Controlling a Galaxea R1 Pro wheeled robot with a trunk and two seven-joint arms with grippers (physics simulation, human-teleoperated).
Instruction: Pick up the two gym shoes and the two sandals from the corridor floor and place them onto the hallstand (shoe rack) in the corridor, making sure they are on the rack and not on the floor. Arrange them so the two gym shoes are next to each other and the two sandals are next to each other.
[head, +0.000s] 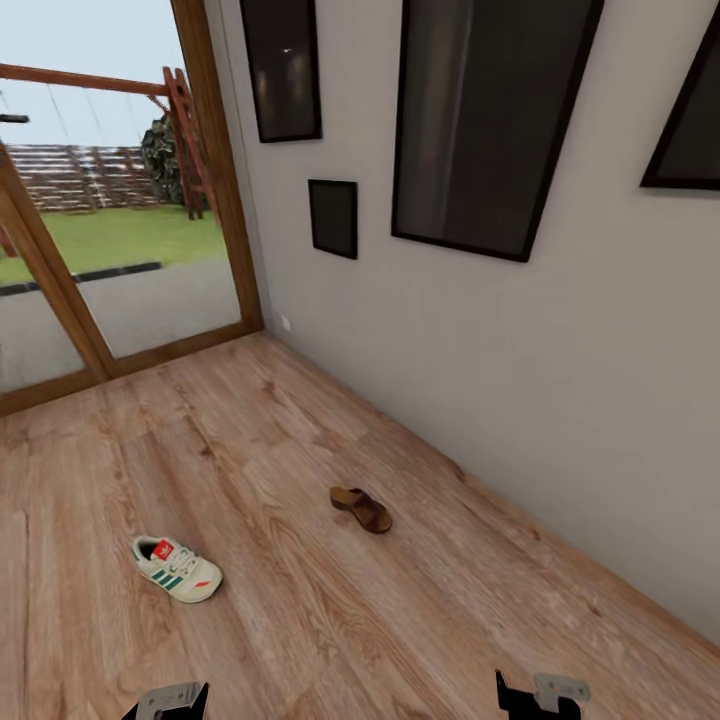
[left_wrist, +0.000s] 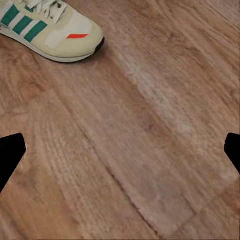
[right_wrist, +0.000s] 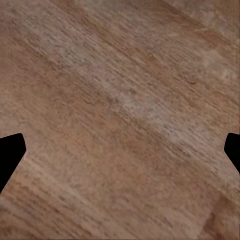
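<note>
Gym shoe (head: 177, 569) and sandal (head: 362, 508), one of each, lie loose on the corridor floor (head: 300, 620) in the head view. The shoe, white with green stripes and a red tongue label, rests on its sole toward the left; the brown sandal lies well apart from it, nearer the off-white wall (head: 480, 380). Neither is on any rack, so both remain to be collected. Black-framed pictures (head: 490, 120) hang on that wall, and a wood-framed glass door (head: 120, 200) closes the corridor end, with grass beyond. Parts of both arms enter at the lower edge, low and forward, a posture that suits reaching down to the floor.

Left wrist view: the left gripper (left_wrist: 120, 150) hangs over bare planks, its two dark fingertips (left_wrist: 10, 155) set wide apart with nothing between them. The toe and striped flank of the gym shoe sit near the frame's corner, ahead of the fingers and untouched. Judged from this, the shoe is the likely first pick.

Right wrist view: the right gripper (right_wrist: 120, 150) is likewise spread wide and empty, above plain wood grain, apparently idle.
</note>
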